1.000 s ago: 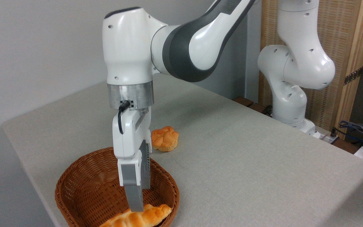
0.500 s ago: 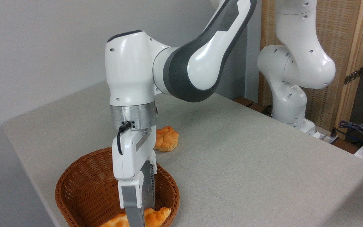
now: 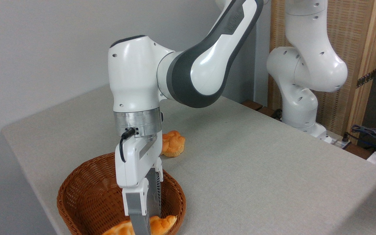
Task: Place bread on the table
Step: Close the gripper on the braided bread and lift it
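Reaching down into the wicker basket [image 3: 86,195], the end effector [image 3: 141,225] is positioned at the bread [image 3: 162,223], which lies inside the basket against its near right wall, partly cut off by the lower edge of the view. The fingers [image 3: 138,222] are seen edge-on, one behind the other, and their tips run out of view; they are spread, but whether they are pressed onto the loaf cannot be told. The bread is not yet on the surface [image 3: 256,169].

The step in hand is judged to be the grasp. For a sound grasp, the loaf is best taken across its narrow width near mid-length, so that neither pointed end droops. A firm closure should be confirmed before any lift. The lift is then best made straight up until the basket rim is cleared, and only afterwards carried sideways to the open surface on the right.

The basket rim is noted as the main obstruction: it curves close beside the loaf's right end, and a slanted withdrawal could catch it or drag the basket. A small orange bun [image 3: 173,146] stands on the surface just behind the basket, partly hidden by the wrist; the placement spot should be kept apart from it. A second robot base [image 3: 300,107] stands at the far right edge, well apart.
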Tool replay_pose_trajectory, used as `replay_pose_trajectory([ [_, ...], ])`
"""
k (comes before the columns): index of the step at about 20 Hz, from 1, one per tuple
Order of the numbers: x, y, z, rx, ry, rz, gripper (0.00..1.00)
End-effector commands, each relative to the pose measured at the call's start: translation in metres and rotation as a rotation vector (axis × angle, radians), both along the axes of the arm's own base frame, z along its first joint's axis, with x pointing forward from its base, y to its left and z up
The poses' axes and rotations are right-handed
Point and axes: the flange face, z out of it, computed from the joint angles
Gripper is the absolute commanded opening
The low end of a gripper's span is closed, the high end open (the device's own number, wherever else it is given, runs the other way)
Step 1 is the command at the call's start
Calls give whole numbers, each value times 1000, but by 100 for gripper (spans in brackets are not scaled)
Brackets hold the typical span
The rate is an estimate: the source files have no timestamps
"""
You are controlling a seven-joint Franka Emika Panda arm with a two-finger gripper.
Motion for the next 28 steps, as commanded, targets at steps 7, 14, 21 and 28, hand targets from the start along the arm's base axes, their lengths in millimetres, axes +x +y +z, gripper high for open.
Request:
replay_pose_trajectory([
  [7, -3, 1, -4, 2, -2, -10, 36],
  [14, -2, -2, 21, -60, -51, 33, 36],
  [21, -2, -4, 63, -157, -125, 83, 37],
  [28, -16, 3, 86, -245, -115, 157, 35],
])
